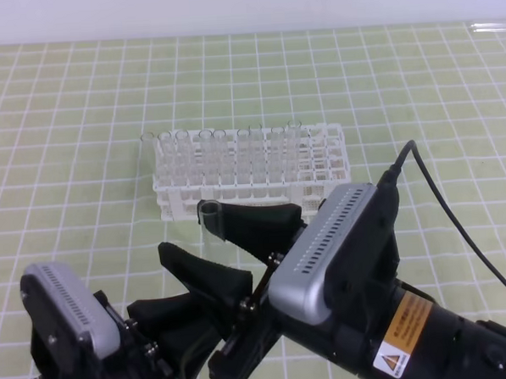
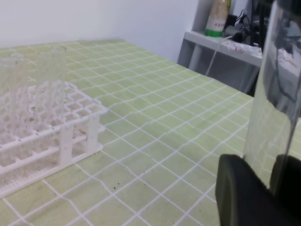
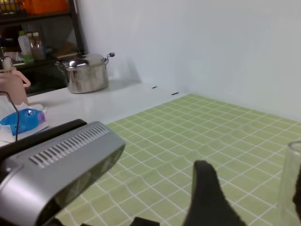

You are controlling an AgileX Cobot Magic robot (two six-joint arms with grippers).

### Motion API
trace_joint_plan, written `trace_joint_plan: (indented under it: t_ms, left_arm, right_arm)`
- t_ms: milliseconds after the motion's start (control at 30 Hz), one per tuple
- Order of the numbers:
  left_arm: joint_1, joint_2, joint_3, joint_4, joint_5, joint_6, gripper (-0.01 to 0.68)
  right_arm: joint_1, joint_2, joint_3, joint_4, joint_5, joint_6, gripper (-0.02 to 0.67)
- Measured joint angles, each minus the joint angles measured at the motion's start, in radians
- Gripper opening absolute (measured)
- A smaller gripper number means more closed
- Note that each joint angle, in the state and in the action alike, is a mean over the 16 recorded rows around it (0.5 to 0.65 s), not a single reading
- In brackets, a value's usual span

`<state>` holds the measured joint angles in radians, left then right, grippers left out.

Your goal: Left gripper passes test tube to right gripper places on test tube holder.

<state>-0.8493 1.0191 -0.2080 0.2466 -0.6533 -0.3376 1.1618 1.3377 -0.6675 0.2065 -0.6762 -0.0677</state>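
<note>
Handover step judged in hand, near the front of the table.

In the exterior high view, the left gripper and right gripper are seen crossed in front of the test tube holder; the right jaws appear spread. In the left wrist view, the test tube is seen pinched upright between the left fingers. In the right wrist view, the tube's rim is glimpsed at far right, ungripped. Next, closure of the right jaws on it is called for.

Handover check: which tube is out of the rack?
The test tube beside the right claw, in front of the test tube holder; the rest stand in it.
</note>
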Motion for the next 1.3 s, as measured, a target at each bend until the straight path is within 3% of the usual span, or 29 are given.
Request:
trace_joint_plan:
  t_ms: [433,967,1300]
  left_arm:
    - [0.001,-0.001,0.001,0.015,0.000,0.001,0.049]
    - [0.000,0.000,0.000,0.016,0.007,0.037,0.100]
    - [0.000,0.000,0.001,0.016,0.006,0.039,0.100]
  right_arm:
    - [-0.001,0.000,0.000,-0.006,-0.012,0.003,0.312]
    - [-0.004,0.000,0.000,0.001,-0.016,-0.003,0.124]
    - [-0.004,0.000,0.000,0.006,-0.011,-0.008,0.097]
